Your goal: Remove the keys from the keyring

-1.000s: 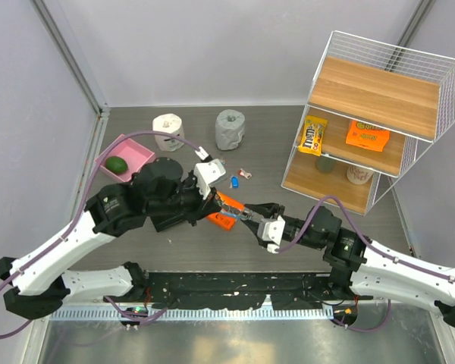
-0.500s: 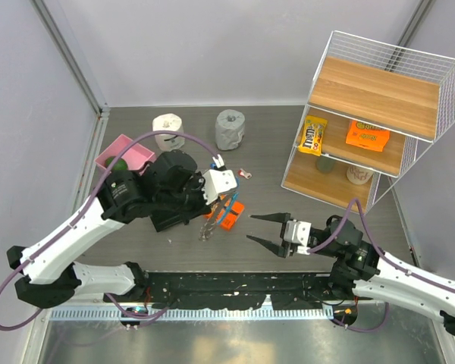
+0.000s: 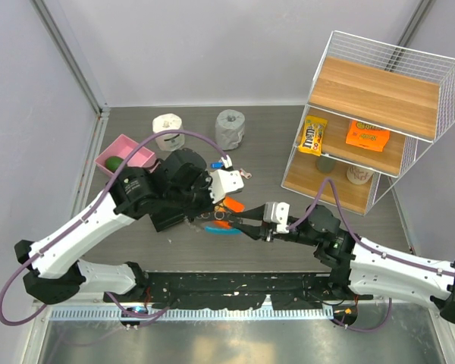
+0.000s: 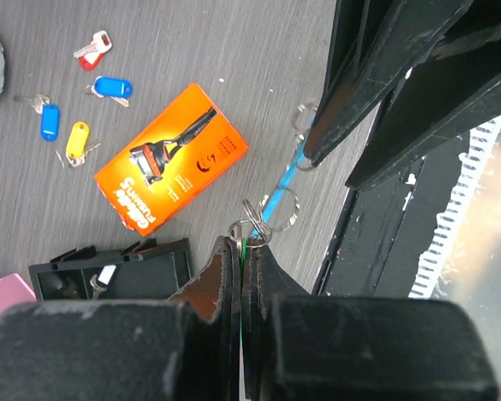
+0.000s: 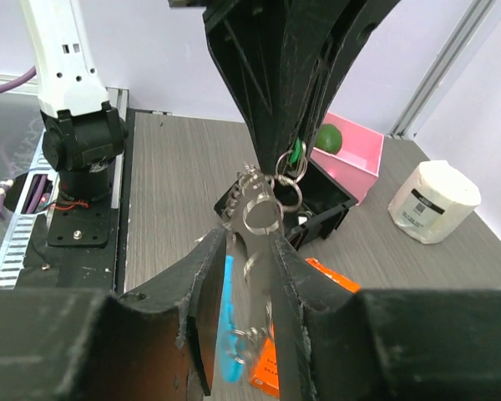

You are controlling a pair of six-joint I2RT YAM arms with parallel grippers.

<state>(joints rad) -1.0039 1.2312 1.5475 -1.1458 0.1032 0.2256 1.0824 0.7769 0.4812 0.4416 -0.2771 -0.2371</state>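
My left gripper (image 3: 218, 213) (image 4: 249, 238) is shut on a small metal ring with a green piece, and holds the bunch off the table. From it hang linked metal rings (image 4: 274, 210) and the light-blue keyring band (image 4: 285, 181) (image 3: 226, 230) (image 5: 230, 322). My right gripper (image 3: 234, 221) (image 5: 249, 251) has come in from the right. Its fingers (image 5: 202, 280) are part open round the hanging rings (image 5: 257, 207) of the bunch, just below the left jaws. The blue band hangs between the right fingers.
An orange razor box (image 4: 171, 156) (image 3: 230, 203) lies under the grippers, beside a black box (image 5: 321, 209). Loose tagged keys in blue (image 4: 113, 86), yellow (image 4: 77, 139) and red (image 4: 92, 50) lie behind. A pink bin (image 3: 123, 158), two paper rolls (image 3: 230, 129) and a wire shelf (image 3: 364, 129) stand farther back.
Half a second ago my right gripper was more open and a little farther to the right. It has moved left to the bunch and closed partway. My left gripper still holds the bunch.
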